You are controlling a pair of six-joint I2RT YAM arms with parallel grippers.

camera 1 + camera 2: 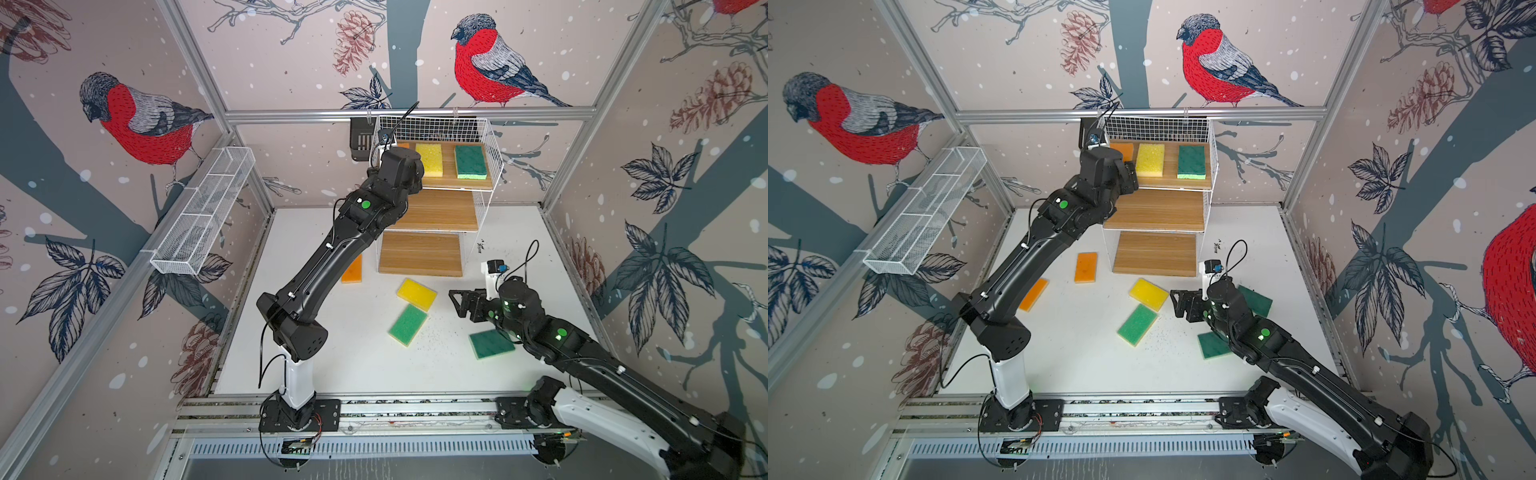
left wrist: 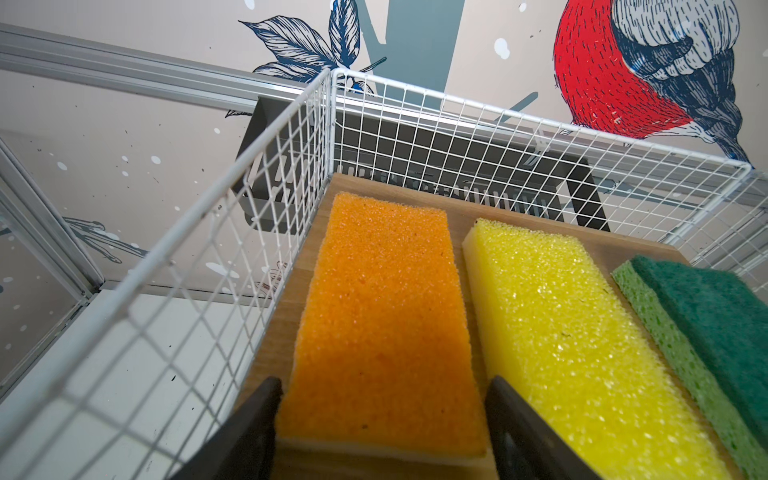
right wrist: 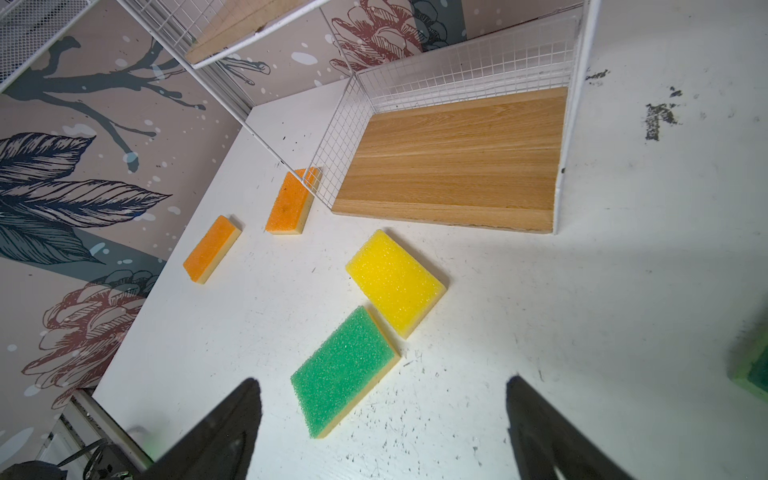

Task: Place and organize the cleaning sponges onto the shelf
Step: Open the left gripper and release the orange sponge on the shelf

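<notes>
We see the shelf (image 1: 486, 137), upper centre in both top views, holding an orange sponge (image 2: 386, 324), a yellow sponge (image 2: 573, 345) and a green sponge (image 2: 715, 316) on its top board. The left gripper (image 2: 382, 380) stands open astride the orange sponge's near end. The right gripper (image 3: 382, 379), open and empty, hovers over the table (image 3: 623, 291), with loose sponges (image 3: 395, 282) just ahead.

shelf (image 1: 428, 126): white wire grid; boards (image 1: 436, 210) light-brown wood grain.
top board, left edge to right edge: orange sponge (image 2: 382, 324); yellow sponge (image 2: 561, 332); dark green sponge (image 2: 715, 324) on pale green foam.
table (image 1: 374, 365): white, black-specked.
left-edge orange sponge (image 1: 1034, 295); shelf-side orange sponge (image 1: 1086, 267); centre yellow sponge (image 1: 417, 294); centre green sponge (image 1: 408, 325) on yellow foam; right-side dark green sponge (image 1: 1260, 301); front dark green sponge (image 1: 490, 344).
walls (image 1: 270, 83): beige, red-breasted birds, navy leaves.
</notes>
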